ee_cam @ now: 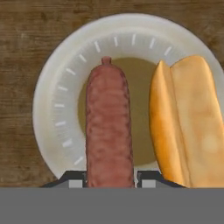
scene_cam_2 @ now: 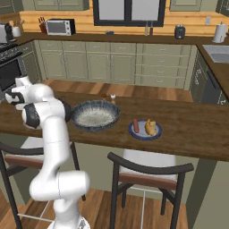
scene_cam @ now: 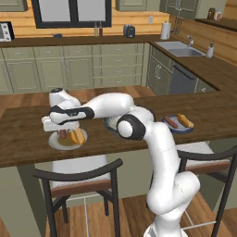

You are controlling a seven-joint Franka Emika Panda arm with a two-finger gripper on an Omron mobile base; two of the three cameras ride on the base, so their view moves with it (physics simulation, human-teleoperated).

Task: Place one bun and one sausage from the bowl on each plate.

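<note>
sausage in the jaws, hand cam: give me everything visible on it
The sausage is reddish-brown, smooth and mottled, with a small knotted nub at its far end. It lies lengthwise along the hand view over the white plate with its tan centre, its near end between the gripper jaws, which are shut on it. A golden split bun lies on the plate alongside, a narrow gap between them. Whether the sausage rests on the plate is unclear.

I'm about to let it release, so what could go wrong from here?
The tool grips the reddish-brown sausage over the white plate with a tan centre. Once released, the sausage might roll toward the rim. It also sits close beside the golden split bun, so the fingers opening could nudge the bun.
</note>
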